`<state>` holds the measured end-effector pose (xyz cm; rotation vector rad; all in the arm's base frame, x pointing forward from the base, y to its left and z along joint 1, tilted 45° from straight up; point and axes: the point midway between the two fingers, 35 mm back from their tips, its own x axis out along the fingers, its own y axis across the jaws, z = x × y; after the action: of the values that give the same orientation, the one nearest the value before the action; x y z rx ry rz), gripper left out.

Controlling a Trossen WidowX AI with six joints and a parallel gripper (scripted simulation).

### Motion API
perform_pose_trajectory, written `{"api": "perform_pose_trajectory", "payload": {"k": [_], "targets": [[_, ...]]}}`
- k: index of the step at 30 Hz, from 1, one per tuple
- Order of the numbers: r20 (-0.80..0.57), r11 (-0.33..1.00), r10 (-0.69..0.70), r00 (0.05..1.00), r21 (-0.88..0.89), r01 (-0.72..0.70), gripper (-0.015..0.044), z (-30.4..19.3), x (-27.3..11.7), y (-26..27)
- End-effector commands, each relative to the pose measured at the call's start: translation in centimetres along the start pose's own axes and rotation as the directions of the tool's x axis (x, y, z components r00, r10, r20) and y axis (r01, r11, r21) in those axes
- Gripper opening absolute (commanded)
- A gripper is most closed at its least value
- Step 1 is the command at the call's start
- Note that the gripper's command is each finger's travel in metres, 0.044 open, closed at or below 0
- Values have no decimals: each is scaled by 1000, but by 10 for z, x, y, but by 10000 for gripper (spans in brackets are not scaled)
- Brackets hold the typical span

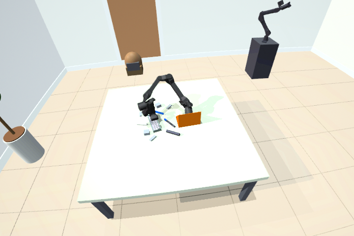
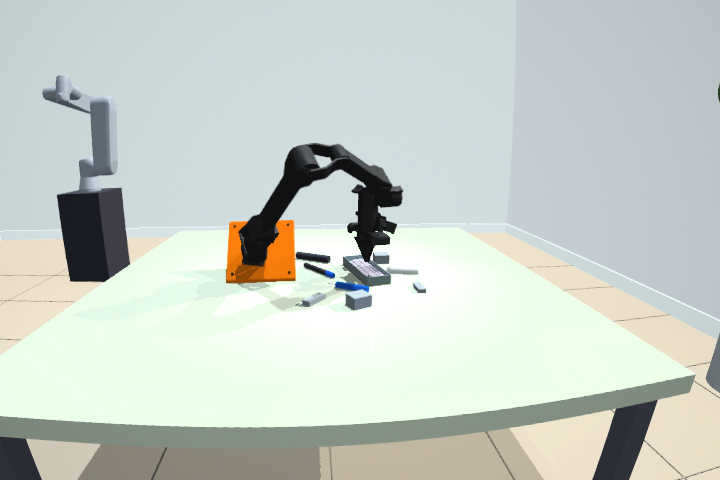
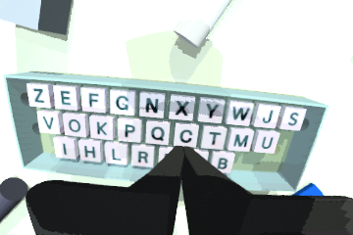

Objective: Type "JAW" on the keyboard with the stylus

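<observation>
The keyboard (image 1: 157, 130) (image 2: 379, 279) (image 3: 302, 147) is a grey-green tray of white letter keys in three rows. In the wrist view the J key (image 3: 268, 116) and W key (image 3: 240, 113) are at the right of the top row; the A key is mostly hidden behind the fingers. My gripper (image 2: 366, 260) (image 3: 181, 153) is shut and empty, pointing down over the keyboard. A black pen with a blue end (image 1: 169, 122) (image 2: 318, 270), a blue pen (image 1: 159, 112) (image 2: 352, 286) and a thin white rod (image 1: 141, 124) (image 2: 403, 271) (image 3: 193, 32) lie around it. I cannot tell which is the stylus.
A thick dark cylinder (image 1: 173, 132) (image 2: 312, 256) (image 3: 7, 198) lies beside the keyboard. Grey blocks (image 1: 146, 132) (image 2: 358, 300) and small grey bars (image 1: 152, 137) (image 2: 314, 299) lie around. An orange plate (image 1: 189, 119) (image 2: 284, 249) stands at the arm's base.
</observation>
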<state>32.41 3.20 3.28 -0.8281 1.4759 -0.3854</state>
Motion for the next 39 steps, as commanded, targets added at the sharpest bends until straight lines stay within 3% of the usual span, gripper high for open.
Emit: {"api": "perform_pose_trajectory", "payload": {"k": [1, 13, 19, 29, 35, 39], "targets": [[4, 1000, -6, 1000, 17, 6, 0, 1, -1, -40], [4, 1000, -9, 1000, 7, 9, 0, 0, -1, -57], [2, 1000, -7, 1000, 5, 7, 0, -31, -1, -29], [2, 1000, -7, 1000, 5, 7, 0, -33, -1, -28], [4, 1000, -2, 1000, 3, 2, 0, -31, -1, 45], [3, 1000, -3, 1000, 5, 3, 0, -32, 0, 55]]}}
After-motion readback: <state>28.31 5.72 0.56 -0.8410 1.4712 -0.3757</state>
